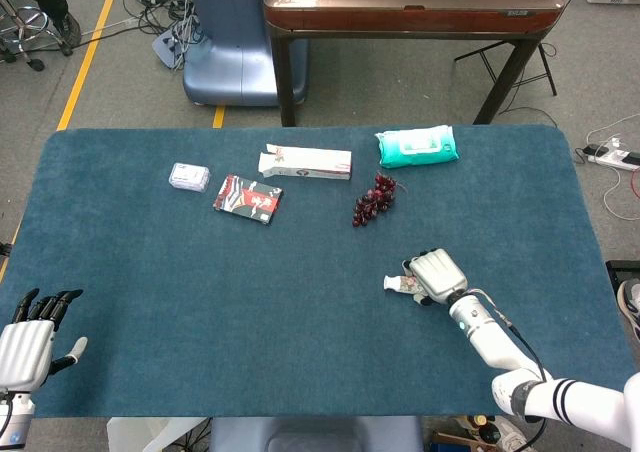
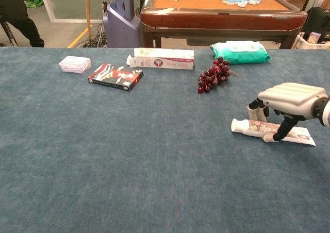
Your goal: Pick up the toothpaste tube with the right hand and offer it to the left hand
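The toothpaste tube (image 2: pixel 246 126) lies flat on the blue table, cap pointing left; in the head view only its cap end (image 1: pixel 393 284) shows from under the hand. My right hand (image 2: pixel 291 96) hovers low over the tube's middle. Its fingers (image 2: pixel 254 109) reach down on the far side and the thumb (image 2: pixel 272 136) touches the near side, straddling the tube without lifting it. In the head view the right hand (image 1: pixel 438 273) covers most of the tube. My left hand (image 1: pixel 27 344) rests at the near left corner, fingers spread and holding nothing.
A bunch of dark grapes (image 2: pixel 213 74) lies just behind the tube. Further back are a green wipes pack (image 2: pixel 240 52), a long white box (image 2: pixel 164 59), a red and black box (image 2: pixel 115 76) and a small clear case (image 2: pixel 75 64). The table's near edge (image 1: pixel 300 412) runs below.
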{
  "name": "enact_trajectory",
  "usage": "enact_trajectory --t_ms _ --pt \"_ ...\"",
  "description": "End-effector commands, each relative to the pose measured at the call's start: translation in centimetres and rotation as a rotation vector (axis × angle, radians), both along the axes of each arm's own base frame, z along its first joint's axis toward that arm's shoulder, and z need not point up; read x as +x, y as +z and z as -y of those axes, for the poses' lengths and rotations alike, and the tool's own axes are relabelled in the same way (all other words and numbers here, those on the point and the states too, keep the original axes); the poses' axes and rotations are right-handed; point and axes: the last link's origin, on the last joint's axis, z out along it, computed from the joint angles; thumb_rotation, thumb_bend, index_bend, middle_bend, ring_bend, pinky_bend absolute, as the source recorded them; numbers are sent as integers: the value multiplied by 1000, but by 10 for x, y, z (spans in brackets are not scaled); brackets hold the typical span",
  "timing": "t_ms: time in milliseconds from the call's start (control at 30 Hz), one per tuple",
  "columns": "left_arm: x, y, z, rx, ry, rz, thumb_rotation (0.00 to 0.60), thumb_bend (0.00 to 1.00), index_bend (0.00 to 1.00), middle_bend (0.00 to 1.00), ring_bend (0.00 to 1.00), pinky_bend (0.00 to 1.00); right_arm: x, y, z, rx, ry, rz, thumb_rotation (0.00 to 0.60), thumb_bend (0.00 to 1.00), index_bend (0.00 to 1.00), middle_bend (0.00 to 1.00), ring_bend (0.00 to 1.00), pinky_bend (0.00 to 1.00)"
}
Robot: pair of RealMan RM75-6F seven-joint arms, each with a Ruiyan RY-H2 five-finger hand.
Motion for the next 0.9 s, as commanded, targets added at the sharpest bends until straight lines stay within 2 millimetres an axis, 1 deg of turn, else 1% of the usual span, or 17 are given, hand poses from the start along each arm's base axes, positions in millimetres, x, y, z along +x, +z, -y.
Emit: enact_trajectory --t_ms 33,100,333,500,567,667,900 --pt "0 0 0 -1 0 1 600 246 186 223 219 47 -1 0 -1 3 -3 -4 600 341 453 507 374 399" --pt "0 -1 0 -3 -1 1 600 246 186 223 219 47 0 0 -1 5 -1 -4 600 380 465 508 383 399" --pt "2 -1 -1 -7 -9 6 600 246 187 223 219 47 5 2 0 23 14 -17 600 606 522 549 444 406" --pt "6 -3 -4 -26 -27 3 600 246 187 223 219 47 9 3 2 44 19 -26 600 744 568 585 505 447" --pt "9 -3 -7 -33 -38 0 600 246 187 226 219 47 11 3 3 59 17 -30 600 807 596 607 534 478" --pt "16 -4 -13 -57 -68 -6 600 246 187 247 223 47 16 5 6 112 -10 -34 600 872 614 621 553 500" --pt "29 -7 -27 -107 -121 -13 600 246 187 266 228 47 31 11 14 166 -23 -15 600 972 685 668 623 568"
